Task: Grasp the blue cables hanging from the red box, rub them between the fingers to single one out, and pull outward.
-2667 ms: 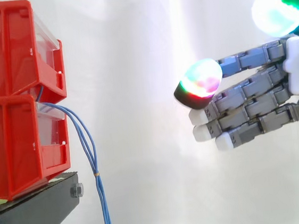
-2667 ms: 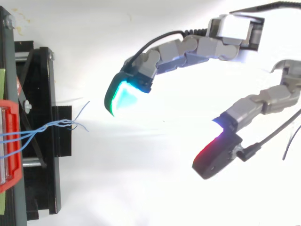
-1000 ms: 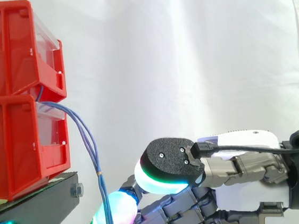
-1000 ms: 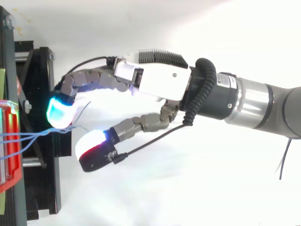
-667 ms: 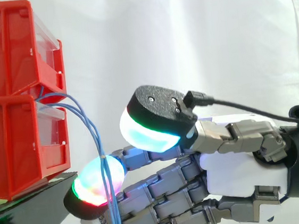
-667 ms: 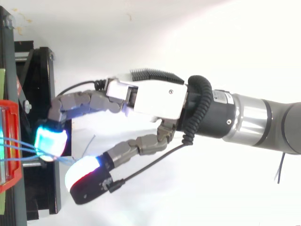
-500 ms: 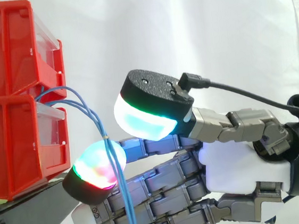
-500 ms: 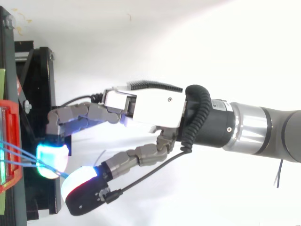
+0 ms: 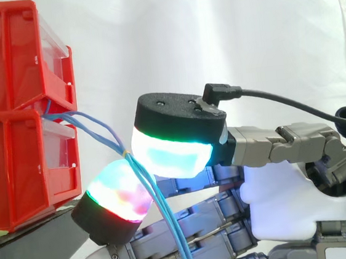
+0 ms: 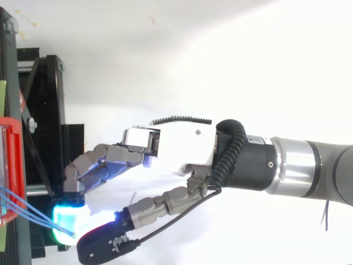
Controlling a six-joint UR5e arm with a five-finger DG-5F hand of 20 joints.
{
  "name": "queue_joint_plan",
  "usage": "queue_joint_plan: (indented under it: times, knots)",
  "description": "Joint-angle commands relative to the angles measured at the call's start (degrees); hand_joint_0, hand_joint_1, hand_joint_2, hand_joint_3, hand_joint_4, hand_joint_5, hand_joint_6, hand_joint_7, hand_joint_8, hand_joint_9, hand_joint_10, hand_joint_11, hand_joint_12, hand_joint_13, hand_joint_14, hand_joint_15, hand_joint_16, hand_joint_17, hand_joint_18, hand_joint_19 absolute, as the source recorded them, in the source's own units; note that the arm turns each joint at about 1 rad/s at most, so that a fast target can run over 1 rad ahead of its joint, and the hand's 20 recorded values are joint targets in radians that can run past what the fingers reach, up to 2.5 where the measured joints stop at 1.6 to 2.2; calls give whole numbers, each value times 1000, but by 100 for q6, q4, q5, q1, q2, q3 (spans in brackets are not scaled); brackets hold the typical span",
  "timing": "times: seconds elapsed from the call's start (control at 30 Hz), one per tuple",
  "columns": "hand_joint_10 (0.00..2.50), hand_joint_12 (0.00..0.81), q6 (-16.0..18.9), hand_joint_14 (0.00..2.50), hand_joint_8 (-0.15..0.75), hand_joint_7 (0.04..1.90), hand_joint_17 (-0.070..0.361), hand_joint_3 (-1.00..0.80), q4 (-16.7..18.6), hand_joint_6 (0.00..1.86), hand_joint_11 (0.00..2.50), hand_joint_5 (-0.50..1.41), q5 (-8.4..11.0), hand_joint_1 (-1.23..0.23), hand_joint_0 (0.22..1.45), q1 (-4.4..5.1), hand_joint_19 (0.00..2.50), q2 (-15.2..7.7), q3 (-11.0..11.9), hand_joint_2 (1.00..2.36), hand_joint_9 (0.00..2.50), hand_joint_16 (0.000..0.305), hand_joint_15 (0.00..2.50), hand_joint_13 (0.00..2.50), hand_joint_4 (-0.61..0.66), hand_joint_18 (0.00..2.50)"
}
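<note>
Hand (image 9: pixel 286 207) may drag all three strands

Beside the red box (image 9: pixel 16 170) it pinches the blue cables (image 9: pixel 120 148), strung from box to pads (image 9: pixel 118 197). Pulling before rubbing would likely haul all three together; a slack pinch could drop them.

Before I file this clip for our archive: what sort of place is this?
Likely a robotics test bench: stacked red plastic bins on a black metal stand, thin blue cables pinched by a robot hand, a white curtain behind.
</note>
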Motion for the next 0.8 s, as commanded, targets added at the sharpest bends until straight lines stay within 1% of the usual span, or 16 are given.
queue_joint_plan:
  times: [0.0, 0.03, 0.17, 0.2, 0.27, 0.3, 0.33, 0.43, 0.53, 0.77]
  knots:
    - [8, 370, 181, 12, 278, 876, 105, -76, -153, 889, 284, -181, -35, -765, 605, 4, 382, 2, 10, 1016, 667, 46, 335, 501, 120, 447]
    - [8, 370, 295, 12, 279, 875, 105, -76, -250, 890, 292, -182, -61, -766, 607, 4, 381, 2, 36, 1017, 668, 47, 336, 504, 116, 452]
    - [9, 357, 585, 13, 269, 861, 100, -141, -619, 887, 296, -183, -88, -761, 601, 4, 410, 2, 151, 1017, 673, 44, 352, 507, 174, 445]
    - [9, 355, 638, 14, 264, 876, 98, -194, -698, 881, 294, -182, -96, -757, 589, -5, 421, 2, 186, 1017, 677, 43, 354, 516, 170, 442]
    - [9, 357, 866, 13, 270, 867, 99, -277, -1058, 876, 299, -179, -140, -750, 573, 4, 427, 2, 300, 1014, 694, 44, 365, 525, 171, 449]
    - [9, 365, 866, 13, 277, 870, 101, -353, -1058, 869, 302, -175, -140, -749, 545, 4, 430, 2, 300, 1010, 701, 45, 365, 537, 171, 463]
    - [9, 363, 989, 13, 274, 876, 101, -389, -1296, 867, 297, -175, -184, -746, 552, -5, 439, 2, 379, 1008, 702, 45, 371, 539, 174, 462]
    - [11, 370, 1156, 13, 284, 890, 104, -491, -1638, 859, 304, -169, -272, -742, 525, -5, 442, 2, 458, 1001, 721, 46, 377, 557, 178, 482]
    - [9, 376, 1244, 15, 289, 898, 106, -500, -1726, 854, 312, -165, -316, -742, 510, -5, 442, 2, 476, 1000, 738, 47, 382, 572, 179, 497]
    - [9, 379, 1385, 14, 293, 942, 106, -500, -1700, 854, 325, -156, -316, -779, 515, 4, 451, 2, 476, 1000, 764, 47, 394, 596, 182, 528]
